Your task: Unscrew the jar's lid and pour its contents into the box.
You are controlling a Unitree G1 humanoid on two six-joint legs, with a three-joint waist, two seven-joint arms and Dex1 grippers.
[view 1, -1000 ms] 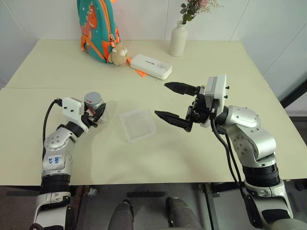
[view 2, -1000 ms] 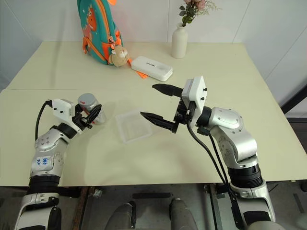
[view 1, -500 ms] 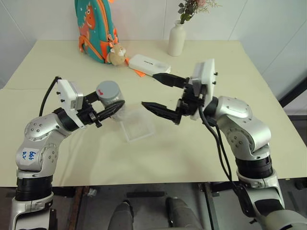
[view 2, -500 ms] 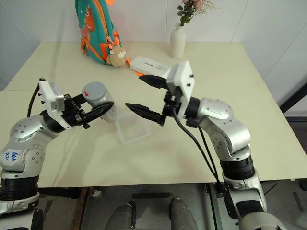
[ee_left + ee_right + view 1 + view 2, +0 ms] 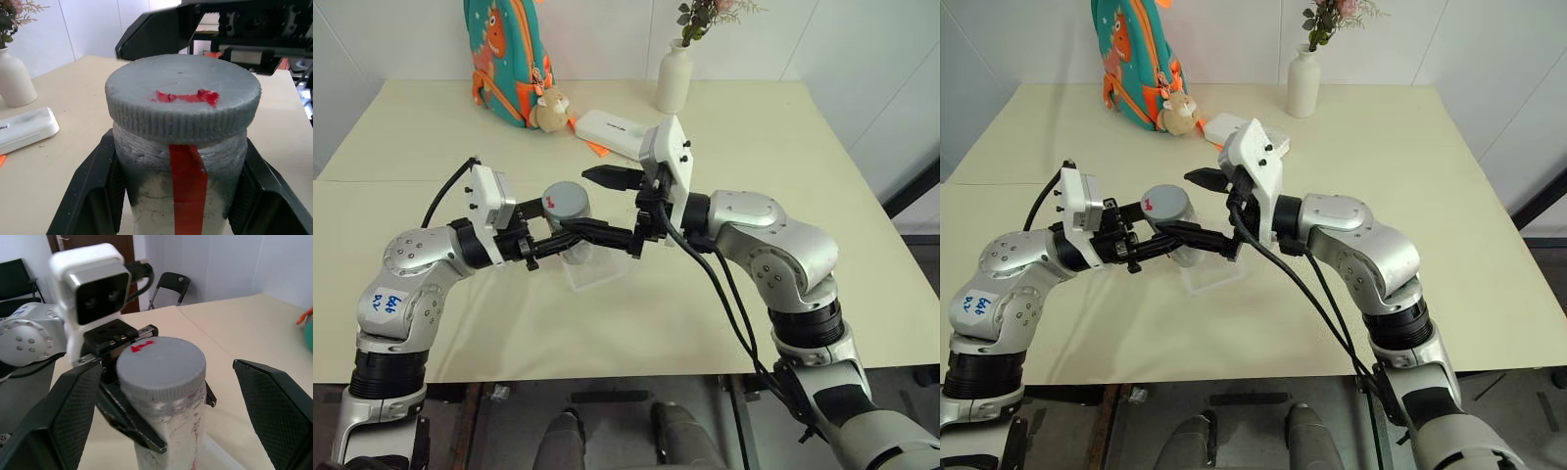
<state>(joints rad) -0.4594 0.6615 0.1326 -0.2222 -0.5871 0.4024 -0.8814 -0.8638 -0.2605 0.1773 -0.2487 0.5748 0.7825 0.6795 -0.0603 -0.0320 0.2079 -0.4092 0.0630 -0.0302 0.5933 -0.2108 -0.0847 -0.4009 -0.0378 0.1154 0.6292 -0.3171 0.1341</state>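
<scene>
My left gripper [image 5: 574, 238] is shut on the jar [image 5: 573, 227], a small clear cylinder with a red strip [image 5: 188, 188] down its side, and holds it upright in the air. The grey lid [image 5: 565, 202] with a red mark [image 5: 186, 95] sits on the jar. My right gripper [image 5: 581, 203] is open, one finger on each side of the lid [image 5: 161, 364], apart from it. The box [image 5: 605, 268], a shallow clear tray, lies on the table just below and right of the jar. I cannot make out the contents through the cloudy wall.
At the back of the table stand a teal and orange backpack [image 5: 504, 54] with a small plush toy [image 5: 548, 108], a white oblong case [image 5: 612, 132] and a white vase [image 5: 673, 78] with flowers. A seam crosses the table [image 5: 431, 176] on the left.
My left arm has lifted the jar off the table and carried it right, to above the box's edge. My right gripper has swung left, still open, until its fingers flank the lid.
</scene>
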